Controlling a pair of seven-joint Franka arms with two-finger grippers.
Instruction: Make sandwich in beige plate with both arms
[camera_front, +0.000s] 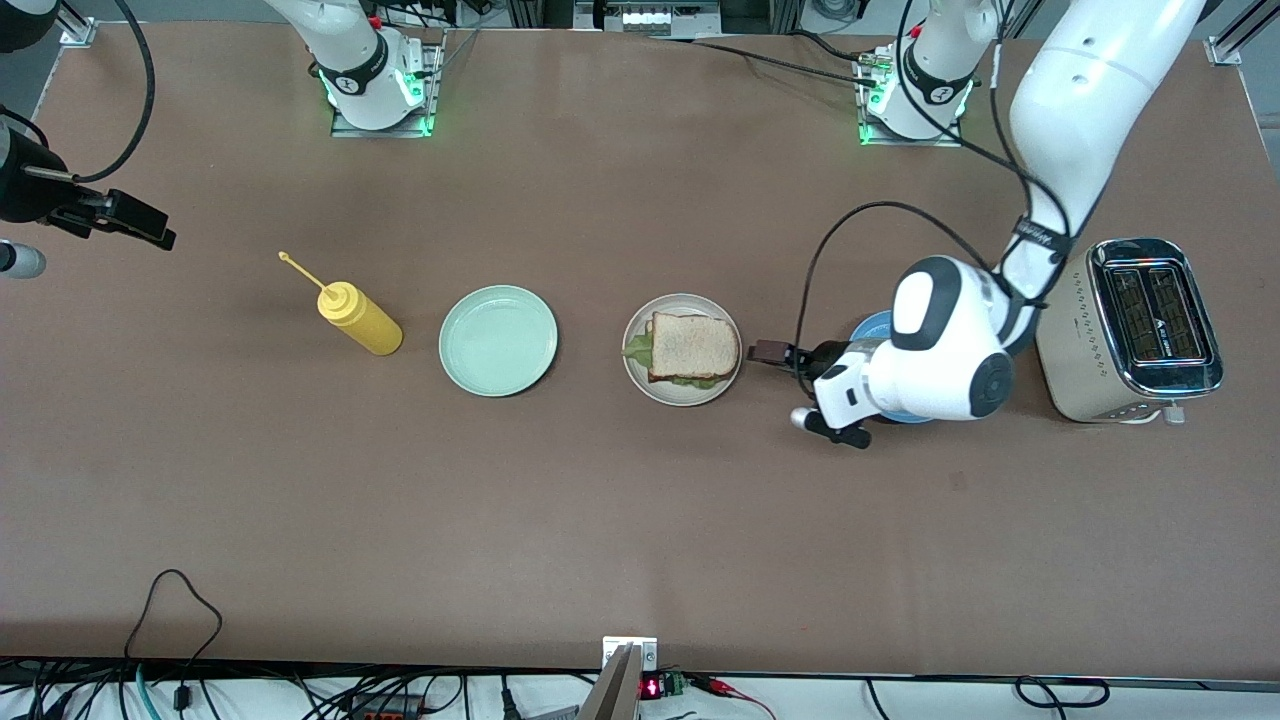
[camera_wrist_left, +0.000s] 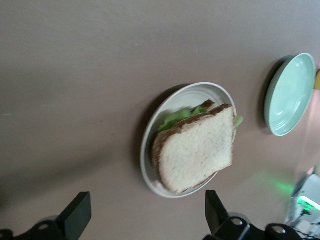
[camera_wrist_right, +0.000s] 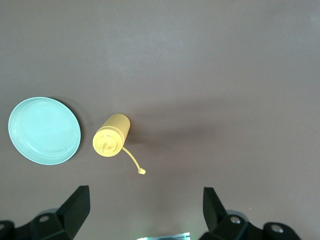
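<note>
The sandwich (camera_front: 693, 346) lies in the beige plate (camera_front: 683, 392) in the middle of the table, its top bread slice covering green lettuce that pokes out at the edge. My left wrist view shows the sandwich (camera_wrist_left: 196, 147) in the plate (camera_wrist_left: 150, 150) just ahead of the fingers. My left gripper (camera_front: 790, 354) (camera_wrist_left: 146, 205) hangs open and holds nothing, over the table between the beige plate and a blue plate. Over the right arm's end of the table, my right gripper (camera_front: 140, 222) (camera_wrist_right: 145, 205) waits open with nothing in it.
A pale mint-green plate (camera_front: 498, 340) (camera_wrist_right: 44, 130) and a yellow squeeze bottle (camera_front: 360, 318) (camera_wrist_right: 111, 136) sit toward the right arm's end. The blue plate (camera_front: 868, 330) lies partly under my left arm. A toaster (camera_front: 1130, 330) stands at the left arm's end.
</note>
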